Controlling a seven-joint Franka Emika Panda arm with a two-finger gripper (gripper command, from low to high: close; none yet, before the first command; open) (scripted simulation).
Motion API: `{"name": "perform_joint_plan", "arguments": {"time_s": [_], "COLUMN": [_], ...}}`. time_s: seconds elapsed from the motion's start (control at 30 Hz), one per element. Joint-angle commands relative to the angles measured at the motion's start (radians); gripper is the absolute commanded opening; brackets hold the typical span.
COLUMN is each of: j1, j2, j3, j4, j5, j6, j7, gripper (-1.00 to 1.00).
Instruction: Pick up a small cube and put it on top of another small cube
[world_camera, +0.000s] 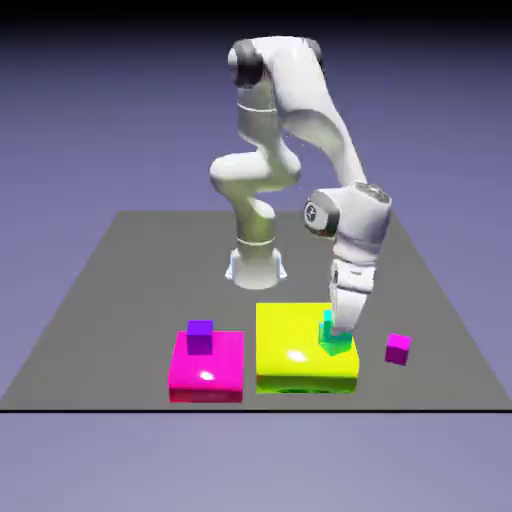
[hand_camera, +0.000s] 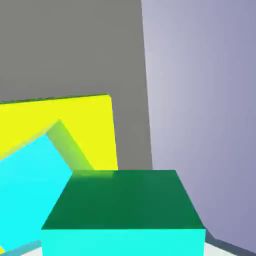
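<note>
The gripper (world_camera: 341, 331) is clamped on the green cube (hand_camera: 123, 200), which mostly hides its fingertips in the hand view. Just beside the grip there—cut off by the frame—is the cyan cube (hand_camera: 30, 195); whether the cubes touch, I can't tell. Beneath the hand lies a glossy yellow block (world_camera: 290, 345), then the grey table (world_camera: 150, 265), with a blue-violet backdrop (world_camera: 90, 120) beyond.

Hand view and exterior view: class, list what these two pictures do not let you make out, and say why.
- Finger tips: largely hidden in the hand view behind the held green-teal cube.
- Green-teal cube's lower part: cut off by the hand view's bottom edge.
- Cyan cube: cut off by the hand view's left edge.
- Purple cube's underside: hidden in the exterior view by its own body.
</note>
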Motion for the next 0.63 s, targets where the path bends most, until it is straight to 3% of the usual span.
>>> {"name": "perform_joint_plan", "arguments": {"time_s": [0.0,0.2,0.37,0.4,0.6], "j1": [0.037,0.202,0.217,0.217,0.202], "j2": [0.01,0.052,0.2,0.2,0.052], "j3": [0.029,0.042,-0.008,-0.008,0.042], "j4": [0.019,-0.026,-0.032,-0.032,-0.026], "j5": [0.011,-0.004,-0.082,-0.082,-0.004], "j6": [-0.018,-0.026,0.125,0.125,-0.026], "j7": [0.016,-0.002,0.057,0.057,-0.002], "gripper": [-1.0,-1.0,-1.0,1.0,1.0]}}
